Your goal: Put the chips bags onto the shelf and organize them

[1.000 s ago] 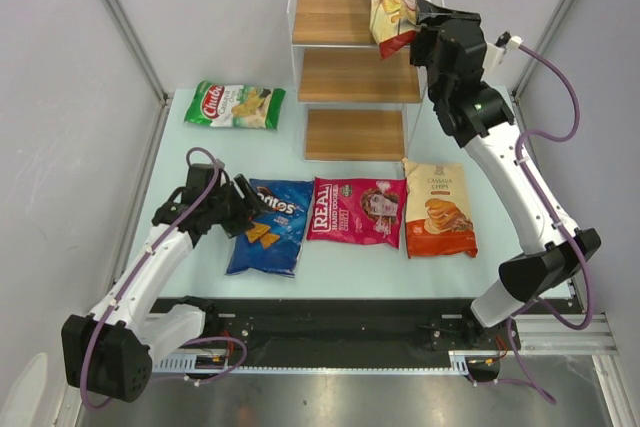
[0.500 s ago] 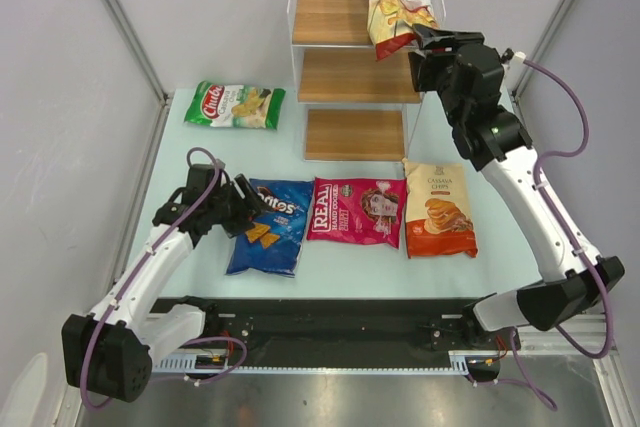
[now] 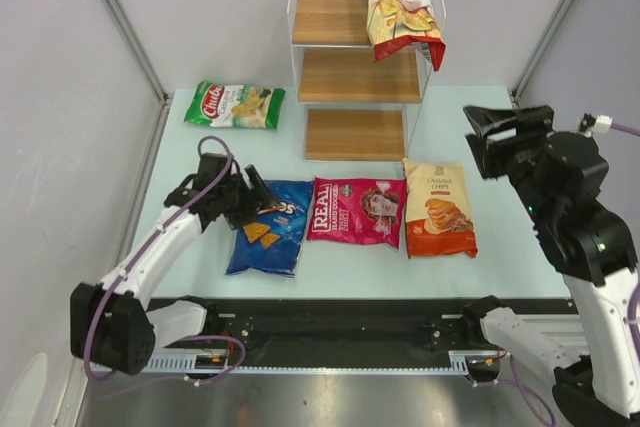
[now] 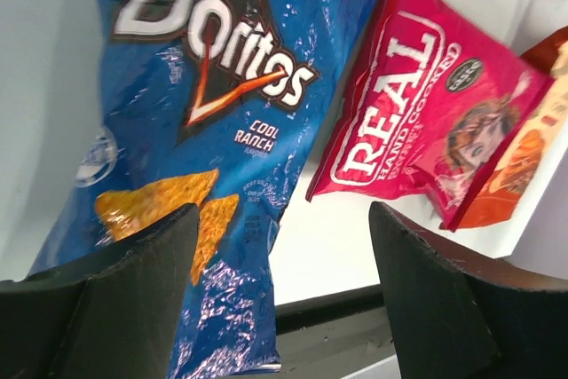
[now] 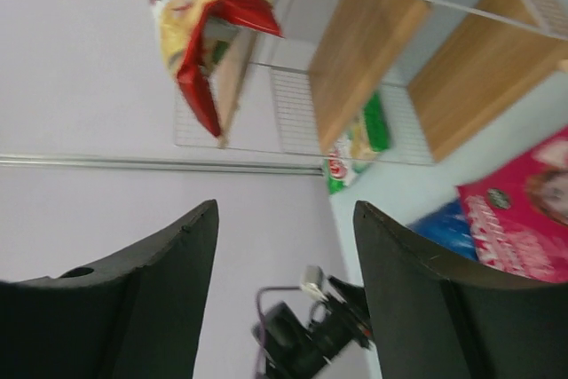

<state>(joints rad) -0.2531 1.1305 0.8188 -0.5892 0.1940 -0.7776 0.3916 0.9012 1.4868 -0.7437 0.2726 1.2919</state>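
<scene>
Since the earlier frame, the right arm is drawing back from the shelf (image 3: 350,72), and the right gripper (image 3: 478,132) is now hanging at 3 o'clock of the table, well apart from the wire frame. The left gripper (image 3: 250,202) is also standing wider than before.

The red Chuba (image 3: 400,7) is staying on the top tier, at the 1 o'clock corner of the shelf. It is leaning there upright with its face to the front, probably so that the label can be read and the space beside it stays free. The right fingers are spread, and the wrist view is showing nothing between them. The arm is folding high, with the gripper pointing toward 9 o'clock.

The left arm is stretching low from its base at 7 o'clock. Its gripper is hovering over the upper end of the Doritos (image 4: 204,86), fingers apart, the left one above the bag itself, and not yet closing. It seems to be preparing a pinch on that bag as the next one to go.

The Doritos, the Real (image 3: 355,209) and the orange bag (image 3: 437,209) are lying flat in a row near 6 o'clock, just beside each other. The green Chuba (image 3: 235,105) is lying alone at 10 o'clock. Four bags are still waiting; the two lower boards are bare.
</scene>
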